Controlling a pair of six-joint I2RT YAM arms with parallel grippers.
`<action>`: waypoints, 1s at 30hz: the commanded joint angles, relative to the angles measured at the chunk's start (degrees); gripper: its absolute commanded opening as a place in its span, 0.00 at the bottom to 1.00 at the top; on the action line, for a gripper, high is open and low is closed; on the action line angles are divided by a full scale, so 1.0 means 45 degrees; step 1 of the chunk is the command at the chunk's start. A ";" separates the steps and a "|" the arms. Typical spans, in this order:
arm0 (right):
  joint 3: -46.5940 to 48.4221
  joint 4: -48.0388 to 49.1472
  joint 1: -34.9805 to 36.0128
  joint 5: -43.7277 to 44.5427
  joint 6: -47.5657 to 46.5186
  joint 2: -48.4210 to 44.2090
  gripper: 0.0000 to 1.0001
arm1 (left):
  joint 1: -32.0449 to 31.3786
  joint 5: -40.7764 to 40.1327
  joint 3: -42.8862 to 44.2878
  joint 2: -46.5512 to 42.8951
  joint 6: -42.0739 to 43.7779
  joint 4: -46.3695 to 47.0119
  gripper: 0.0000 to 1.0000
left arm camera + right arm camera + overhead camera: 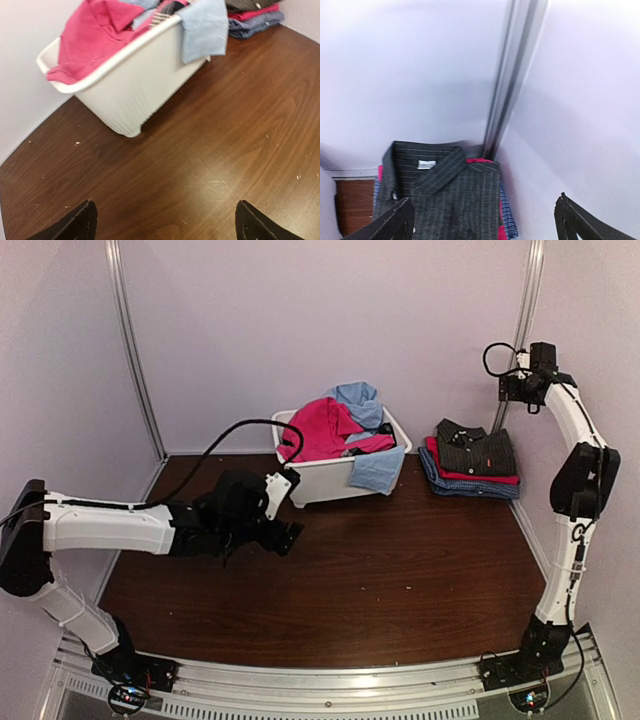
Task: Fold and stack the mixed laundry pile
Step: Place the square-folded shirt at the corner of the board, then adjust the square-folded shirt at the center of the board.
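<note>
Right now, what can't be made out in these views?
Top view: the bottom of the tub, buried under the pink shirt and blue cloth.
Top view: how many pieces the stack holds under the black striped shirt; only edges show.
Right wrist view: metal post blurred; shirt's front cut off by the lower edge.
Left wrist view: left fingers cut by the lower edge, tips only.

It was a robot lab booth: plain pale walls (320,330), aluminium corner posts (138,350), and white robot arms (100,525) bolted to a metal rail (330,680) at a wood-grain table (400,580).
</note>
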 commanded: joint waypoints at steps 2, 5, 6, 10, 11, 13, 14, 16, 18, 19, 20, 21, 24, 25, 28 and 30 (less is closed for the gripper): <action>-0.1978 0.0588 0.0335 -0.3189 0.1379 -0.1946 0.98 | 0.1659 0.0274 0.1748 -0.1274 -0.1835 -0.1679 0.98; -0.3850 0.1429 0.0511 -0.2868 0.1912 -0.3183 0.99 | 0.2499 0.0361 0.2741 -0.1584 -0.2209 -0.2856 0.98; -0.4062 0.1369 0.0474 -0.2772 0.2039 -0.3231 0.98 | 0.2693 0.0347 0.2904 -0.1731 -0.2320 -0.2980 0.98; -0.4875 0.1017 0.0443 -0.2812 0.2499 -0.2615 0.93 | 0.3021 0.0829 0.2774 -0.2329 -0.2468 -0.2666 0.98; -0.5357 0.1351 0.0439 -0.2955 0.2691 -0.2581 0.92 | 0.3032 0.0935 0.2698 -0.2371 -0.2499 -0.2610 0.98; -0.6275 0.2062 0.0409 -0.3105 0.3055 -0.2480 0.92 | 0.3033 0.1017 0.2585 -0.2366 -0.2624 -0.2614 0.98; -0.6582 0.2251 0.0376 -0.3165 0.3188 -0.2362 0.91 | 0.3033 0.1010 0.2521 -0.2344 -0.2657 -0.2618 0.98; -0.6781 0.2463 0.0279 -0.3242 0.3346 -0.1952 0.90 | 0.3033 0.0939 0.2272 -0.2339 -0.2688 -0.2588 0.98; -0.6943 0.2691 0.0156 -0.3197 0.3417 -0.1434 0.90 | 0.3051 0.0857 0.2110 -0.2336 -0.2671 -0.2552 0.98; -0.6965 0.2801 0.0059 -0.3181 0.3487 -0.1176 0.90 | 0.3053 0.0802 0.2083 -0.2324 -0.2653 -0.2564 0.98; -0.6909 0.2866 -0.0051 -0.3171 0.3552 -0.0885 0.90 | 0.3063 0.0761 0.2072 -0.2280 -0.2651 -0.2565 0.97; -0.6854 0.2911 -0.0184 -0.3189 0.3611 -0.0558 0.90 | 0.3086 0.0756 0.2098 -0.2241 -0.2639 -0.2590 0.98; -0.6370 0.2828 -0.0533 -0.3524 0.3571 0.0421 0.90 | 0.3173 0.0809 0.2146 -0.2048 -0.2565 -0.2696 0.98; -0.6159 0.2779 -0.0613 -0.3467 0.3496 0.0701 0.90 | 0.3244 0.0821 0.2165 -0.1990 -0.2574 -0.2738 0.98; -0.5409 0.2548 -0.0886 -0.3750 0.3339 0.1350 0.90 | 0.3630 0.1150 0.2155 -0.1912 -0.2755 -0.2873 0.98; -0.4744 0.2420 -0.1034 -0.4248 0.3311 0.1540 0.91 | 0.4003 0.1453 0.2070 -0.1968 -0.2900 -0.2874 0.97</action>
